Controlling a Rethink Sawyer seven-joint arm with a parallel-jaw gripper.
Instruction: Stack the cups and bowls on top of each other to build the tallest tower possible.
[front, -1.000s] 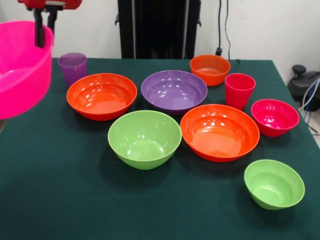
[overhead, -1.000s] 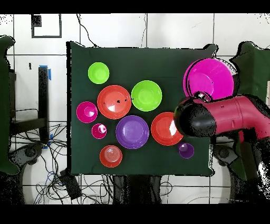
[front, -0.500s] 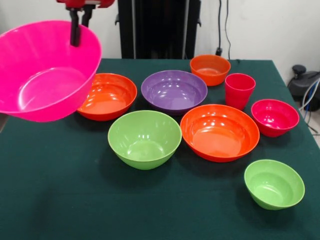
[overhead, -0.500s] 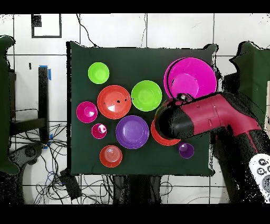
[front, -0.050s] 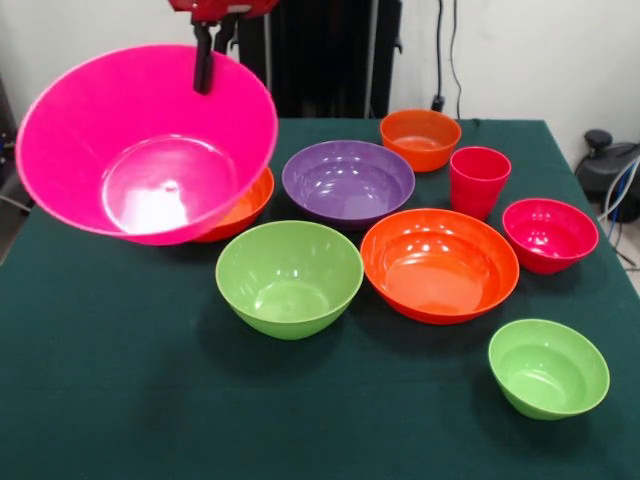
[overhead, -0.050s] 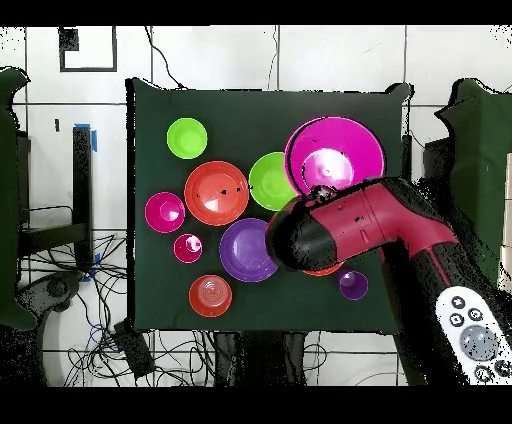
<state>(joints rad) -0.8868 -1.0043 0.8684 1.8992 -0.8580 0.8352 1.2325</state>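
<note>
The gripper pinches the far rim of the hot pink bowl, which hangs tilted in the air in front of the left orange bowl, too big to nest into the lime green bowl just beside.

The gripper hangs high from the arm, clamped closed.

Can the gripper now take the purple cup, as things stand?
Probably not: the gripper is shut on the big pink bowl, which hides the purple cup in the front view.
</note>
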